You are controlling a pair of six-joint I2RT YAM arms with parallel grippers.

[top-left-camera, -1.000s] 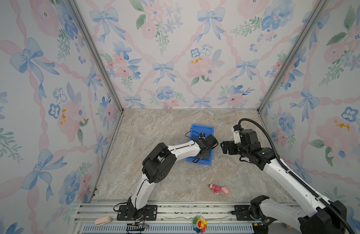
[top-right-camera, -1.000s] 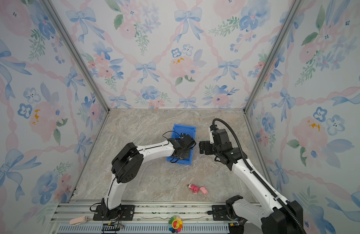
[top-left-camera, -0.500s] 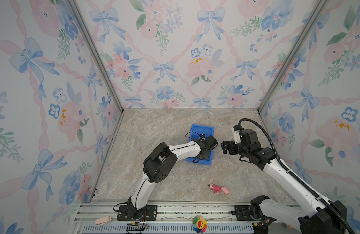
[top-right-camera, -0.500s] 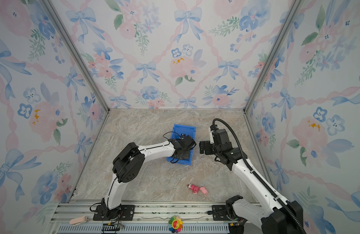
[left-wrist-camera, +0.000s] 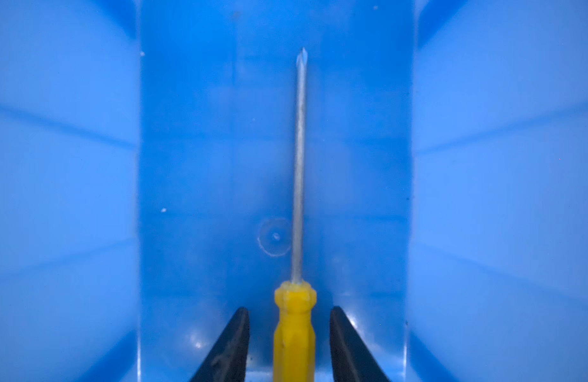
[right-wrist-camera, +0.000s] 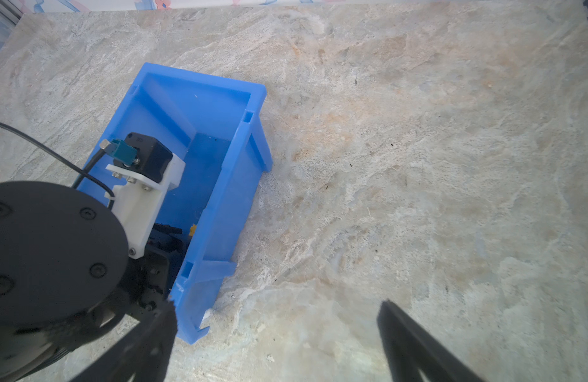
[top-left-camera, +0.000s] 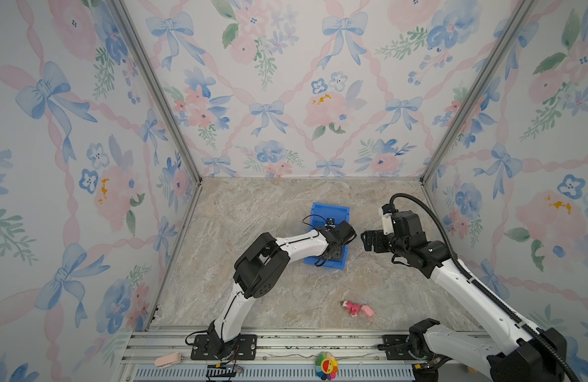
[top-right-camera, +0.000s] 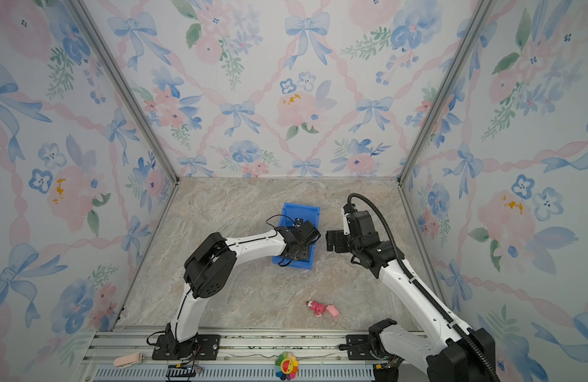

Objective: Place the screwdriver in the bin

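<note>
The blue bin (top-left-camera: 330,210) (top-right-camera: 301,209) stands mid-table. My left gripper (left-wrist-camera: 289,309) reaches down inside it, between its blue walls (left-wrist-camera: 61,185). Its jaws stand open. The screwdriver (left-wrist-camera: 294,330), yellow handle and thin metal shaft, lies between the fingers with a gap on each side, its tip pointing away over the bin floor. In the right wrist view only a yellow bit of the screwdriver (right-wrist-camera: 192,229) shows, past the bin wall (right-wrist-camera: 226,185). My right gripper (top-left-camera: 365,239) (right-wrist-camera: 276,302) hovers open over bare table just right of the bin.
A pink toy figure (top-left-camera: 357,308) (top-right-camera: 322,309) lies on the marble table near the front, right of centre. A colourful flower toy (top-left-camera: 326,365) sits on the front rail. Floral walls close in the left, back and right sides.
The left jaws have opened and let go of the screwdriver inside the bin. Neither arm has visibly moved.
</note>
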